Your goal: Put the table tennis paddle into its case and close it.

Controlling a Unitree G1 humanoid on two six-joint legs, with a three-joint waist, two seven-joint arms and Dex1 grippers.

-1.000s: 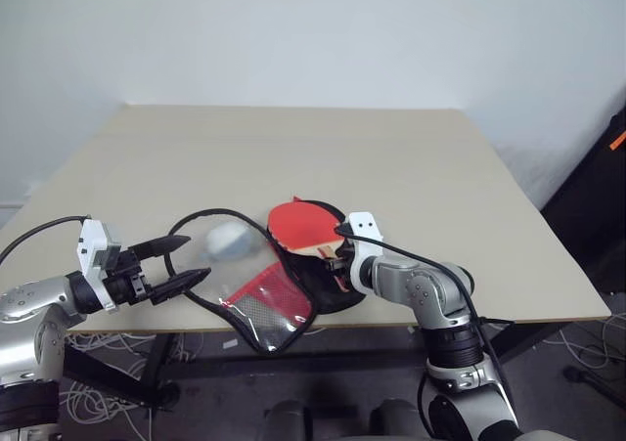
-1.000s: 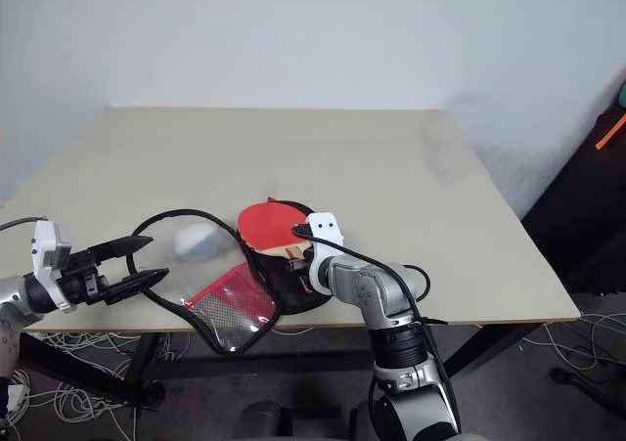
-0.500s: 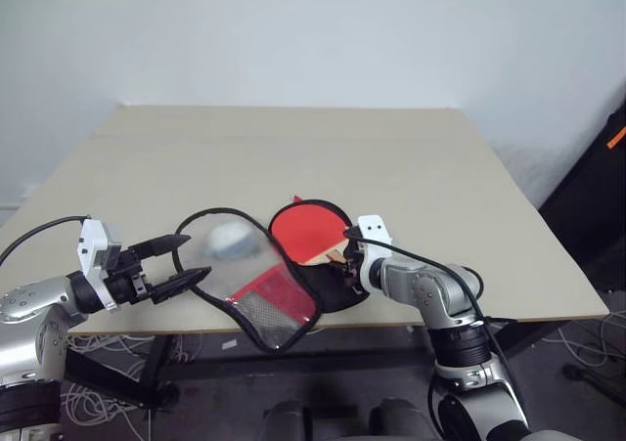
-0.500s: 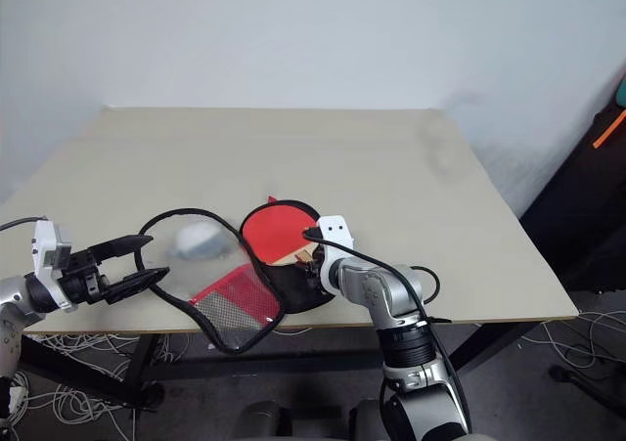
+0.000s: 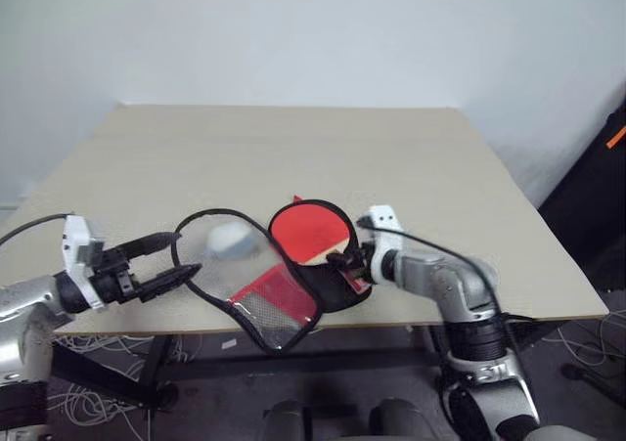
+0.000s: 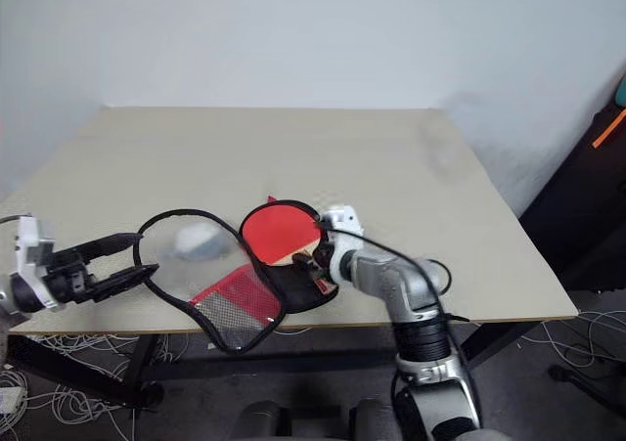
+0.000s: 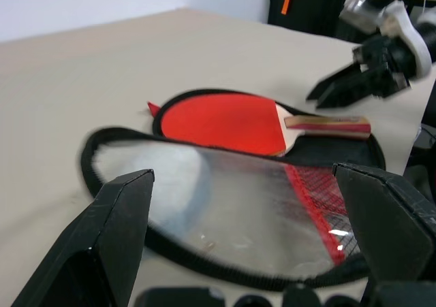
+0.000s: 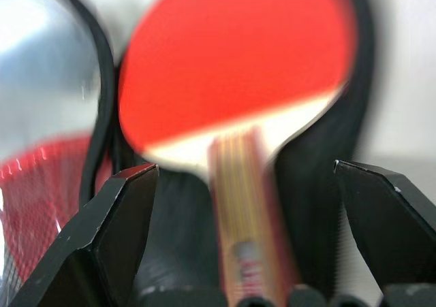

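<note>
The case (image 5: 262,283) lies unzipped and spread open near the front edge of the table (image 5: 293,148). Its black half lies flat on the tabletop, and its other half, with a clear window and a red mesh pocket, is folded out to the left of the black half. A pale, whitish patch shows through the clear window at the far end of that flap; what it is cannot be told.

The paddle (image 5: 311,232) rests on the black half of the case, red face up. Its round head sits at the far end of the black half, and its wooden handle (image 7: 328,123) points toward the front-right rim of the case.

The right gripper (image 5: 344,261) hangs just beside the end of the handle, at the right rim of the case, with its two black fingers spread wide apart. In the right wrist view the handle lies between the two fingers without either one pressing on it, so the paddle is not gripped.

The left gripper (image 5: 166,261) sits at the left side of the case, close to the black rim of the window flap. Its fingers (image 7: 109,239) are also wide apart, with nothing between them, and in the left wrist view the window flap lies just ahead of them.
</note>
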